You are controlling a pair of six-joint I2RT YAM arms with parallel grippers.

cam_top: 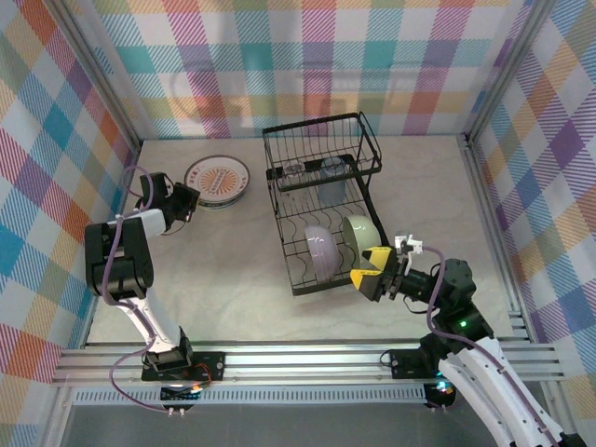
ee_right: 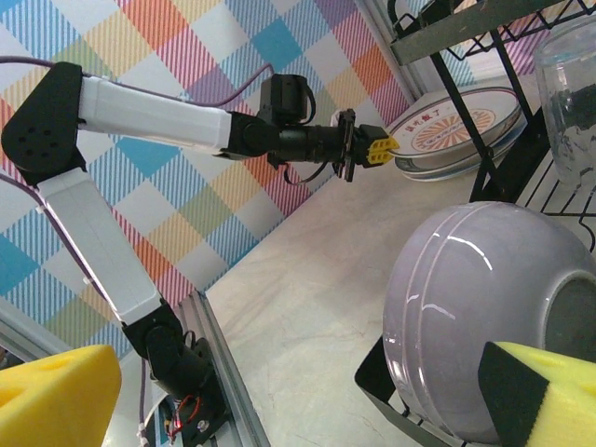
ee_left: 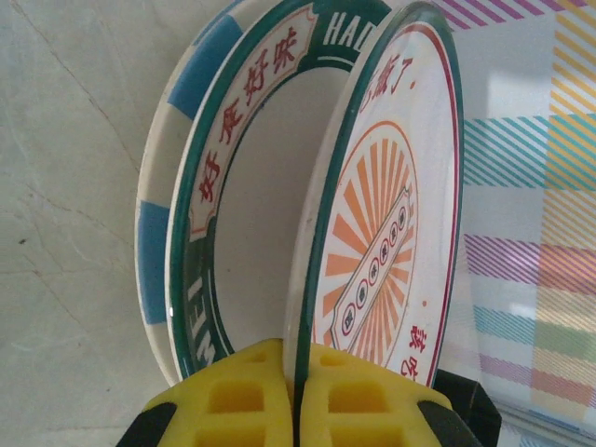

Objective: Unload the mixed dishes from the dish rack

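Over on the left side of the table, the left hand is clamped tight on the rim of the white plate with orange pattern. That plate is out of the dish rack and sits tilted over a green-rimmed plate and a blue-and-white striped plate, its gripped edge raised and its far edge seemingly resting on the pile. The grip is only a thin pinch at the very edge, so I'd worry that if the hand lets go from this tilt the plate drops with a clack and may skid off-centre. A sideways pull before releasing could also drag the whole pile along.

At the near end of the rack, the right hand stands with its jaws spread wide and holds nothing. It is just beside the lavender bowl, which stands on edge in the lower slots next to the pale green bowl. The bowl's side is round and glossy, so a grasp across the bulge looks likely to squirt off, and a snag on a wire divider could tip it against its neighbour. The tumblers wait under the raised basket behind
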